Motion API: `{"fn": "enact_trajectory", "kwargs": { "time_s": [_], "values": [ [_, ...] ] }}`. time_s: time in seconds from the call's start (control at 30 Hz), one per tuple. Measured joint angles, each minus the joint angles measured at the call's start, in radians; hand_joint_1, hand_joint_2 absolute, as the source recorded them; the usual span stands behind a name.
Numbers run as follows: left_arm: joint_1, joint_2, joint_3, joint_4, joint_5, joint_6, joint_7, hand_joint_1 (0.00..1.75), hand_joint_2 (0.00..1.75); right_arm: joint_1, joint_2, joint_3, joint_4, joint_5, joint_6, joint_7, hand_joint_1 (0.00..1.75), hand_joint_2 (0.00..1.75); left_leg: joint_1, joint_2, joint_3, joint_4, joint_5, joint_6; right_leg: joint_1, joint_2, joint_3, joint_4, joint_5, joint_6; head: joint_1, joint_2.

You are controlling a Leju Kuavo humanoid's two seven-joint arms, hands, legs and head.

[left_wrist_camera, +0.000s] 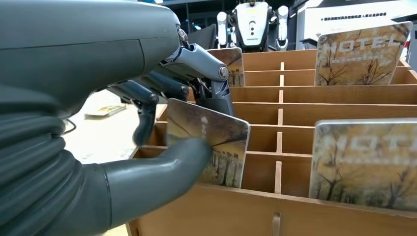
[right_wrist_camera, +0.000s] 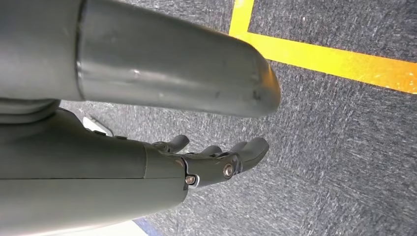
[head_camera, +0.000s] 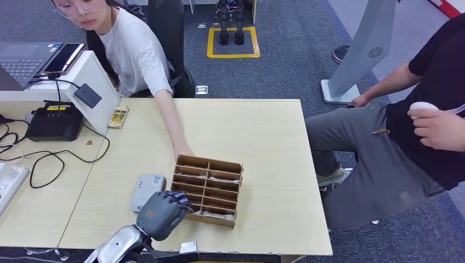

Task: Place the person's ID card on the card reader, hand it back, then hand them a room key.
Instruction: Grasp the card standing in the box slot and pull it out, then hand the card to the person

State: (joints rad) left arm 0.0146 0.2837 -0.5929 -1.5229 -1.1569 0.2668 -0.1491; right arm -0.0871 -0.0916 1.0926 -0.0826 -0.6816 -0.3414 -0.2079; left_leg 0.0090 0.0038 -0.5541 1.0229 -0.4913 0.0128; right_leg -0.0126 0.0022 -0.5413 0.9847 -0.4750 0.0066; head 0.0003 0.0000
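My left hand (head_camera: 162,212) is at the near left corner of the wooden key-card rack (head_camera: 208,189) on the table. In the left wrist view it pinches a hotel room key card (left_wrist_camera: 211,142) between thumb and fingers, the card still standing in a front slot of the rack (left_wrist_camera: 295,142). More key cards (left_wrist_camera: 361,54) stand in other slots. The grey card reader (head_camera: 147,192) lies just left of the rack. A person's hand (head_camera: 182,152) rests on the rack's far left corner. My right hand (right_wrist_camera: 216,164) hangs above the carpet, fingers extended and holding nothing.
A person in a white shirt (head_camera: 134,52) sits behind the table; another in black (head_camera: 427,120) sits at the right. A black device (head_camera: 55,121) with cables, a white stand (head_camera: 90,90) and a laptop (head_camera: 22,63) are at the far left. A card (head_camera: 118,116) lies by the stand.
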Motion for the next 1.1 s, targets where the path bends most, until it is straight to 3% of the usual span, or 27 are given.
{"fn": "enact_trajectory", "kwargs": {
  "time_s": [0.2,0.33,0.47,0.6,0.83,1.1],
  "values": [
    [0.001,-0.006,0.02,-0.003,0.078,-0.011,-0.032,1.75,1.75,-0.002,0.0,0.029,0.003,-0.026,0.0,-0.003,0.0,0.0,0.0,-0.001,0.0,0.0,0.0,0.0,0.0,-0.001,0.0,0.0,0.0,0.0,0.0,0.0],
    [-0.015,0.009,0.056,-0.069,0.219,-0.035,-0.077,1.75,1.75,-0.002,0.0,0.049,0.005,-0.042,0.0,-0.007,0.0,0.0,0.0,-0.001,-0.001,0.001,0.002,0.001,0.0,-0.001,-0.002,0.0,0.001,0.0,0.0,0.0],
    [-0.11,0.057,0.154,-0.207,0.36,-0.136,-0.105,1.75,1.75,-0.004,0.0,0.073,0.007,-0.062,0.0,-0.012,0.0,0.0,0.001,-0.003,-0.004,0.001,0.005,0.0,0.0,-0.003,-0.003,0.001,0.003,0.0,0.0,0.0],
    [-0.183,0.089,0.244,-0.3,0.388,-0.177,-0.121,1.75,1.75,-0.004,0.0,0.092,0.008,-0.077,0.0,-0.018,0.0,0.0,0.001,-0.003,-0.005,0.001,0.006,0.0,0.001,-0.003,-0.005,0.002,0.004,0.0,0.0,0.0],
    [-0.32,0.129,0.371,-0.382,0.433,-0.228,-0.106,1.75,1.75,-0.005,0.0,0.121,0.01,-0.097,0.001,-0.024,0.0,0.0,0.001,-0.003,-0.006,0.001,0.008,-0.001,0.001,-0.003,-0.006,0.002,0.005,-0.001,0.0,0.0],
    [-0.398,0.109,0.409,-0.312,0.35,-0.249,0.022,1.75,1.75,-0.013,0.006,0.154,0.01,-0.104,0.003,-0.008,0.0,0.0,0.0,-0.003,-0.006,0.002,0.008,-0.001,0.0,-0.003,-0.007,0.002,0.006,-0.001,0.0,0.0]
  ]
}}
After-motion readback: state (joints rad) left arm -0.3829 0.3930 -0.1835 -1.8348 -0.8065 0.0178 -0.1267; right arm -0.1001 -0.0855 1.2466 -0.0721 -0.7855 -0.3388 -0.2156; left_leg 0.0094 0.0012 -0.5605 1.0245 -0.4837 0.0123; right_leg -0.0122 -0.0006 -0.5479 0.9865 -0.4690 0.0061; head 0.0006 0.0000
